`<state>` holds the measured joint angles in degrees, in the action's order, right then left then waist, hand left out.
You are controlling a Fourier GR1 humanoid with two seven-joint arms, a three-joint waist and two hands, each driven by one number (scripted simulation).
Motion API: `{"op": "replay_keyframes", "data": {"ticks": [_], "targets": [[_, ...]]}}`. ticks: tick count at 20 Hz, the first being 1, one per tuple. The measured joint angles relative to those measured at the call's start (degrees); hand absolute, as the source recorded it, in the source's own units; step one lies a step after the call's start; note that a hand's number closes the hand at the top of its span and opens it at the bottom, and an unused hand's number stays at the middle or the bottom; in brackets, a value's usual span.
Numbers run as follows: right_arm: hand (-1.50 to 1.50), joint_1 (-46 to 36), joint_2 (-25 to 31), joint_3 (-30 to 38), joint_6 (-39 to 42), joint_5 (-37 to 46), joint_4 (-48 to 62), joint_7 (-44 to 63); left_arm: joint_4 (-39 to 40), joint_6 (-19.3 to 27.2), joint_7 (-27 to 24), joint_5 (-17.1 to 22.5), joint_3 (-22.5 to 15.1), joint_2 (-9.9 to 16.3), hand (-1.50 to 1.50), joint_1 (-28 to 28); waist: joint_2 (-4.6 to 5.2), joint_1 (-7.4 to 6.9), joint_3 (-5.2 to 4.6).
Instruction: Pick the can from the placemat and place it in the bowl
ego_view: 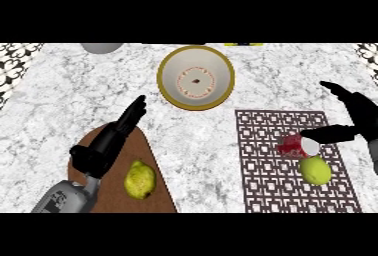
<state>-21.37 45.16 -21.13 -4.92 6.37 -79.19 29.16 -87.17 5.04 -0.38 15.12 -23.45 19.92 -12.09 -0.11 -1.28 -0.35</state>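
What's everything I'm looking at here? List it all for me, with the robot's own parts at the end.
Counter: one, grey-white marble, fills the view.
Bowl: one, cream with a gold rim, top middle.
Placemat: one, dark lattice pattern, right side.
Can: one, red with a white end, lying on its side on the placemat.
Lime: one, yellow-green, on the placemat just below the can.
Board: one, brown, lower left.
Pear: one, yellow-green, on the board.
Grey round thing: one, cut off at the top left edge; cannot tell what.
Left hand: black, fingers straight, over the board's upper edge.
Right hand: black, open, thumb reaching towards the can.
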Motion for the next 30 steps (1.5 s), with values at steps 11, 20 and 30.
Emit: {"op": "replay_keyframes", "data": {"ticks": [11, 20, 30], "targets": [[-1.5, -14.2, -1.7, -3.5, 27.4, -17.0, 0.6, 26.8, 0.0, -1.1, -0.3, -0.6, 1.0, 0.0, 0.0, 0.5, 0.13, -0.08, 0.17], [-1.5, -19.3, -5.2, -5.4, 29.1, -20.5, 4.3, 30.8, -0.4, -2.4, 0.0, -1.3, 2.7, -0.6, 0.0, 1.6, 0.08, 0.67, 0.27], [-1.5, -16.4, -7.8, -7.5, 27.5, -11.7, 1.1, 30.0, -2.1, -3.2, 1.1, -3.4, 4.0, -2.0, 0.0, 3.2, 0.02, 1.14, 0.33]]}}
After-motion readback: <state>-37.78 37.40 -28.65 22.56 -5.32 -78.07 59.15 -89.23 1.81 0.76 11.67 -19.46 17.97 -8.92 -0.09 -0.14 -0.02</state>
